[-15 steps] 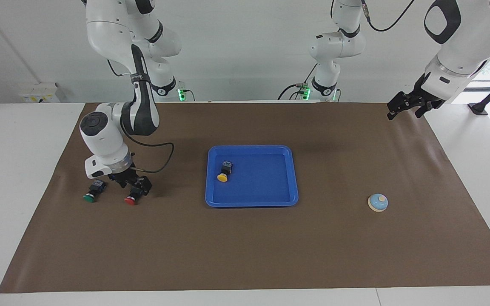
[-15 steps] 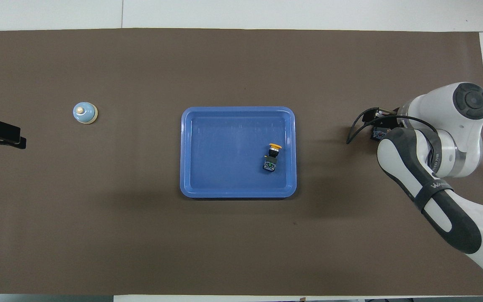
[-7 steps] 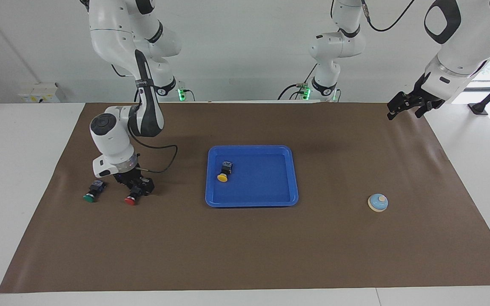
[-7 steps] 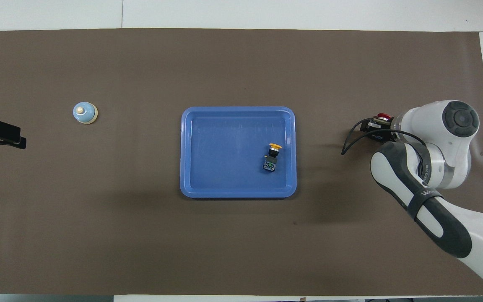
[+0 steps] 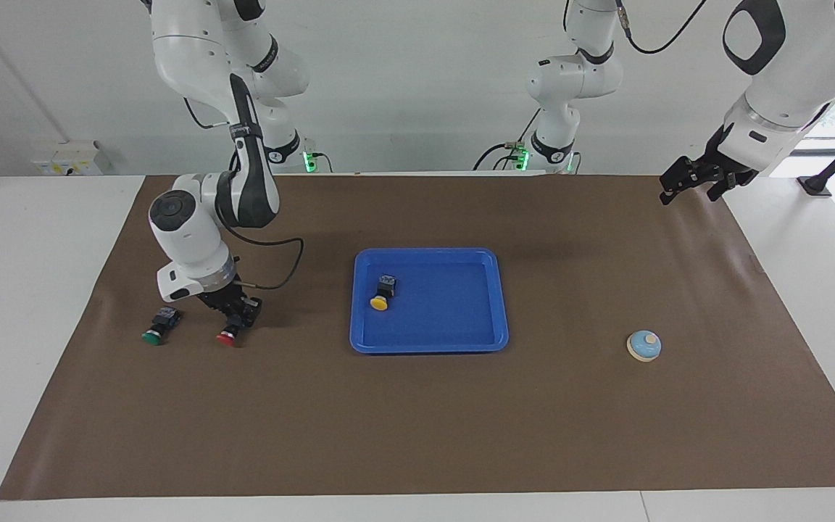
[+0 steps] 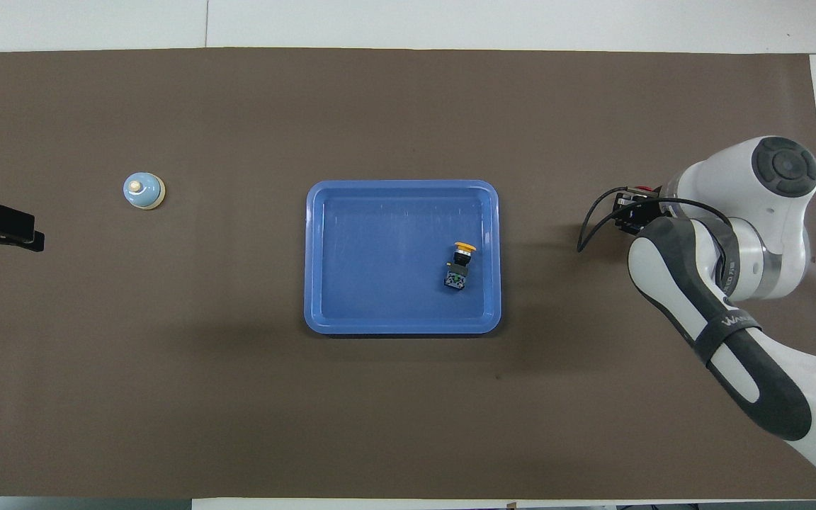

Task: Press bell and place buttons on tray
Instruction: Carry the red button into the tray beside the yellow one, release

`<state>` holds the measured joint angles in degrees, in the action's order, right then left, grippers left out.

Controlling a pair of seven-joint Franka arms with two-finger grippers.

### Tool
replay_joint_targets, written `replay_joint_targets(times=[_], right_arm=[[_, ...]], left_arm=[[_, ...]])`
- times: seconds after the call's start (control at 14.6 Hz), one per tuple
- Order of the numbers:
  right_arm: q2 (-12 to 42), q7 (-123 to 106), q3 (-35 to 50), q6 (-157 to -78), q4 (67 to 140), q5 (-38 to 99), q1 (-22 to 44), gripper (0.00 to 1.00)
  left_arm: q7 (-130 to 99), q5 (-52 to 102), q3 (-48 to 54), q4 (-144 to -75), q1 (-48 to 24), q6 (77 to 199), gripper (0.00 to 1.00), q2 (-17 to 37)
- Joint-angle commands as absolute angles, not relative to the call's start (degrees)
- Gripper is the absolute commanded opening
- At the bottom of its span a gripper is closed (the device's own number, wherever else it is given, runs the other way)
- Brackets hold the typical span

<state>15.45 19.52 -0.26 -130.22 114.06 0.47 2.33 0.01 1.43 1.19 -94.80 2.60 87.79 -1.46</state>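
The buttons are three: the yellow button (image 5: 381,294) lies on its side in the tray (image 5: 461,344), and the other two are on the brown mat (image 5: 417,435) of the table, well apart from the tray toward the right arm's end. The right hand (image 5: 238,319) is clenched on the red button (image 5: 227,338); the green button (image 5: 156,330) lies just beside it. One bell (image 5: 644,346) stands toward the left arm's end. The left hand (image 5: 693,181) waits with fingers released, raised at that end.
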Motion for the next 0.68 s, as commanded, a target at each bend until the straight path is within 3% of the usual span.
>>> replay_joint_targets(times=[0.0,0.2,0.48,0.61], right_arm=[[15.4,19.2,0.0,-121.8,105.9,0.5,5.8,0.0],[16.2,26.8,0.0,-115.2,97.9,1.1,14.2,0.0],[17.0,36.2,0.0,-115.9,96.6,1.2,27.7,0.0],[21.8,43.6,0.0,-116.4,92.6,1.2,33.5,0.0]], left_arm=[[-0.5,0.7,1.2,-94.7,2.7,87.8,1.0,-2.0],[-0.5,0.6,1.2,-94.7,2.7,87.8,1.0,-2.0],[-0.5,0.7,1.2,-94.7,2.7,87.8,1.0,-2.0],[-0.6,0.6,1.2,-94.7,2.7,87.8,1.0,-2.0]])
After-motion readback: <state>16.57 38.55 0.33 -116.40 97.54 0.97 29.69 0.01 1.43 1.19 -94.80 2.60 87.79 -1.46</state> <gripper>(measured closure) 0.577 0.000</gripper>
